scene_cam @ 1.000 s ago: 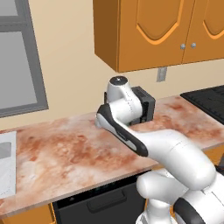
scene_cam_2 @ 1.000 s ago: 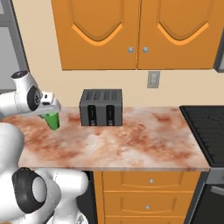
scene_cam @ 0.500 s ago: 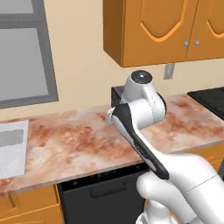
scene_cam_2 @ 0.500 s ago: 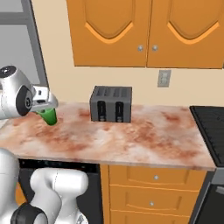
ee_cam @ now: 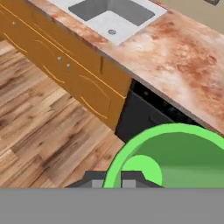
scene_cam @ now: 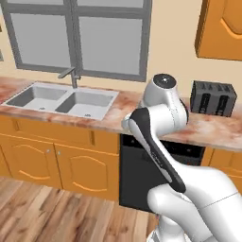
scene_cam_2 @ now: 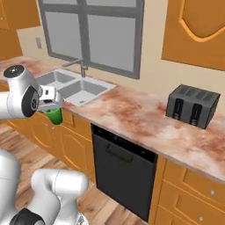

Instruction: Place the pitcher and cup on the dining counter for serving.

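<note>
Now the base has swung away from the toaster toward the sink, so the gripper, closed on the cup hanging just beneath it, is seemingly mid-carry toward the dining surface.

- A window with a grey frame is set in the beige wall above the sink.
- The steel double sink, with a faucet at its back edge, sits in a reddish marbled counter.
- A dark toaster stands on the counter near the wall, well apart from the sink.
- Orange wall cabinets hang above the toaster.
- Orange base cabinets stand under the sink.
- A black dishwasher is just beside them.
- The floor is brown wood planks.
</note>
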